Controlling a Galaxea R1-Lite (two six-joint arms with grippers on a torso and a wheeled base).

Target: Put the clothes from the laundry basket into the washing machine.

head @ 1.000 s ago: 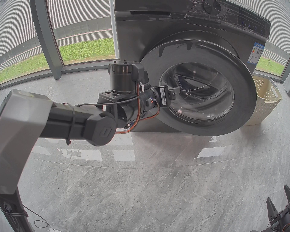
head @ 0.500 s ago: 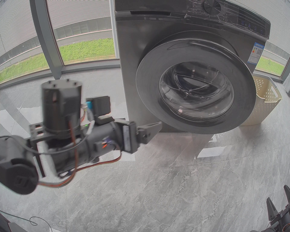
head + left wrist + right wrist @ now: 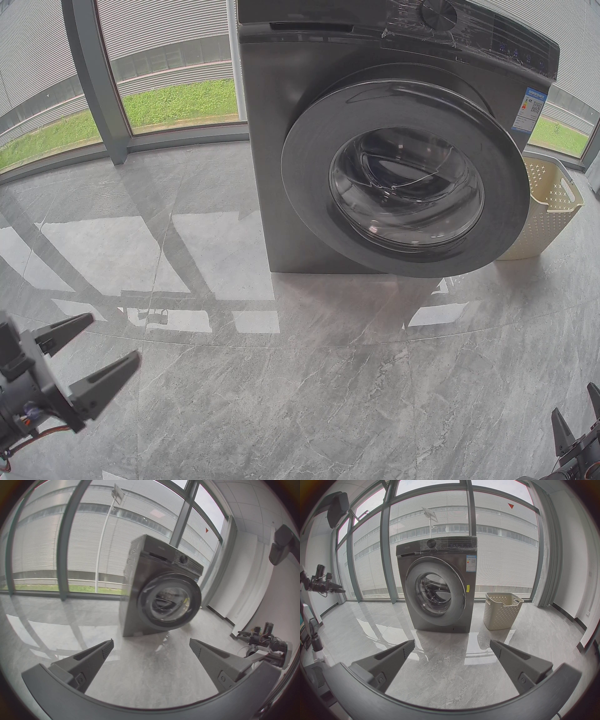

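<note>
Basket [image 3: 501,611] well beyond right tool [image 3: 450,642]

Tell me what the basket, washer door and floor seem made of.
Laundry basket: cream moulded plastic, matt, going by its perforated walls. Washer door: glossy dark grey ring, plastic or painted metal, around a clear glass-like centre. Floor: polished grey veined tile, probably stone or ceramic, showing sharp reflections.

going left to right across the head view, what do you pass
left gripper, open and low in the near corner → washing machine, door shut → laundry basket on the floor beside the machine
</note>
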